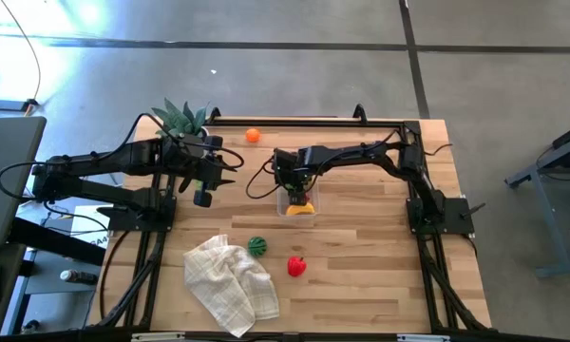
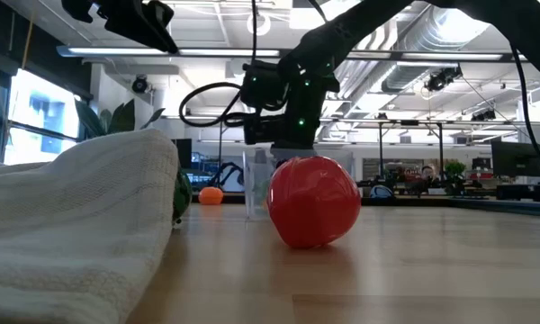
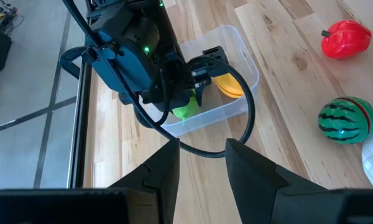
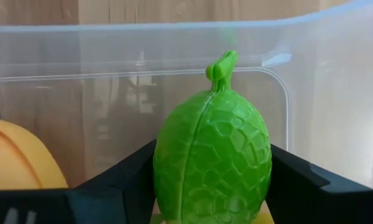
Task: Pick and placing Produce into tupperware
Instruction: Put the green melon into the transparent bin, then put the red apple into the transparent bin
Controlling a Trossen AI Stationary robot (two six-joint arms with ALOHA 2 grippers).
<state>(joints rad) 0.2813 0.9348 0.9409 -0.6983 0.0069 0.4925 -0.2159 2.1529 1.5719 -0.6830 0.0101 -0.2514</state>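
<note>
While its two dark fingers pinch a bright green, scale-textured plastic fruit with a small stem (image 4: 212, 162), the right tool (image 1: 294, 190) sits lowered inside the small clear rectangular plastic tub with rounded corners (image 3: 247, 59), near the middle of the pale wood-plank bench (image 1: 361, 256). The green fruit's surface is moulded in irregular cells with a raised seam down its length.

Contents of the tub: a smooth yellow-orange curved piece (image 3: 230, 86) lying just beside the held green fruit.

Loose on the bench, apart from the tub:
- glossy red rounded toy fruit with a dark stem (image 1: 295, 267), nearer the front edge;
- small ball-shaped melon, striped dark and light green (image 1: 257, 246), touching the cloth's edge;
- small smooth orange ball (image 1: 253, 136), near the back edge.

Other items: a crumpled white checked cloth (image 1: 230, 281), soft and folded; a spiky green plant (image 1: 181, 118) at the back left.

The left tool (image 1: 203, 193) hovers left of the tub, fingers spread, holding nothing.
</note>
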